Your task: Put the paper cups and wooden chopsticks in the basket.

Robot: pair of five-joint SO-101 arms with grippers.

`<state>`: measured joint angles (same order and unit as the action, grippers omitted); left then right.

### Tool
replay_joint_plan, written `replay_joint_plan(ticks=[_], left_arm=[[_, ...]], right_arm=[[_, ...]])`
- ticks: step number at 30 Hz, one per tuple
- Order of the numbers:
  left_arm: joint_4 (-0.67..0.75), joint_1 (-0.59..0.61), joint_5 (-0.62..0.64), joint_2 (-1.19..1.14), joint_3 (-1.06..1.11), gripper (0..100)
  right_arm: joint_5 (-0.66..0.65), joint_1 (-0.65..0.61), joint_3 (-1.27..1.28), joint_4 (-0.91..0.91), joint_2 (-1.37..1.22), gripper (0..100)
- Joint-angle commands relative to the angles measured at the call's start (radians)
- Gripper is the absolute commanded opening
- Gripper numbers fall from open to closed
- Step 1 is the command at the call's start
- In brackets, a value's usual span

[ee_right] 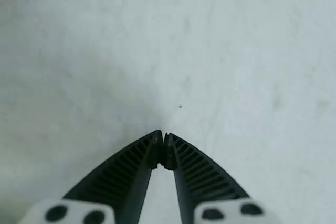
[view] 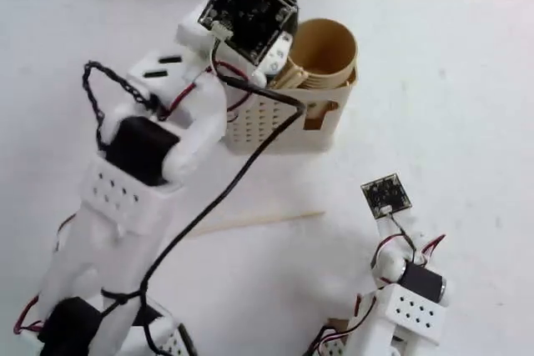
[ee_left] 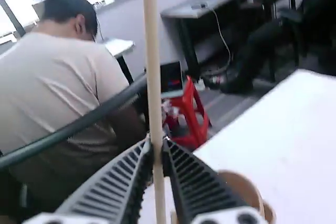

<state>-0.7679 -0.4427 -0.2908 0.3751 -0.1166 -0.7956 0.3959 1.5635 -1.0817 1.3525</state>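
Paper cups (view: 324, 49) sit stacked in the basket (view: 275, 127), at 12 o'clock from the middle of the table (view: 450, 106) on my high view. Left gripper (ee_left: 157, 148) is over the basket, clamped on the upright chopstick (ee_left: 152, 51), which runs up past the tips. I see the second chopstick (view: 259, 221) flat on the table at 6 o'clock from the basket, apart from it. Right gripper (ee_right: 161, 139) at 5 o'clock, jaws closed on nothing, pointing down at the table.
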Motion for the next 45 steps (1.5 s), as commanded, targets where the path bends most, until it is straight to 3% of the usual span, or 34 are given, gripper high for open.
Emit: replay_joint_plan(ticks=[1,9,13,19,26,29,32,35,39,42,45], left_arm=[[0.315,0.01,0.04,-0.047,0.064,2],[0.341,0.076,0.06,-0.127,0.124,2],[0.25,0.116,0.181,-0.124,0.115,3],[0.184,0.14,0.196,-0.13,0.12,10],[0.133,0.147,0.193,-0.12,0.112,10],[-0.017,0.143,0.19,-0.12,0.069,10],[-0.331,0.134,0.189,-0.122,-0.012,10],[-0.621,0.114,0.078,-0.13,-0.063,10],[-0.827,0.035,-0.193,-0.133,0.052,10],[-0.829,-0.041,-0.385,-0.133,0.29,10],[-0.695,-0.015,-0.351,-0.12,0.42,10]], right_arm=[[-0.011,-0.01,-0.003,-0.002,0.008,1.7],[-0.015,-0.01,-0.002,-0.002,0.008,1.7],[-0.015,-0.01,-0.002,-0.002,0.008,1.7],[-0.015,-0.01,-0.002,-0.002,0.008,1.7],[-0.012,-0.01,-0.002,-0.002,0.008,1.7],[-0.012,-0.01,-0.002,-0.002,0.008,1.7],[-0.012,-0.01,-0.002,-0.002,0.008,1.7],[-0.012,-0.01,-0.002,-0.002,0.008,1.7],[-0.012,-0.01,-0.002,-0.002,0.008,1.7],[-0.012,-0.012,-0.002,-0.002,0.008,1.7],[-0.011,-0.012,-0.002,-0.002,0.008,1.7]])
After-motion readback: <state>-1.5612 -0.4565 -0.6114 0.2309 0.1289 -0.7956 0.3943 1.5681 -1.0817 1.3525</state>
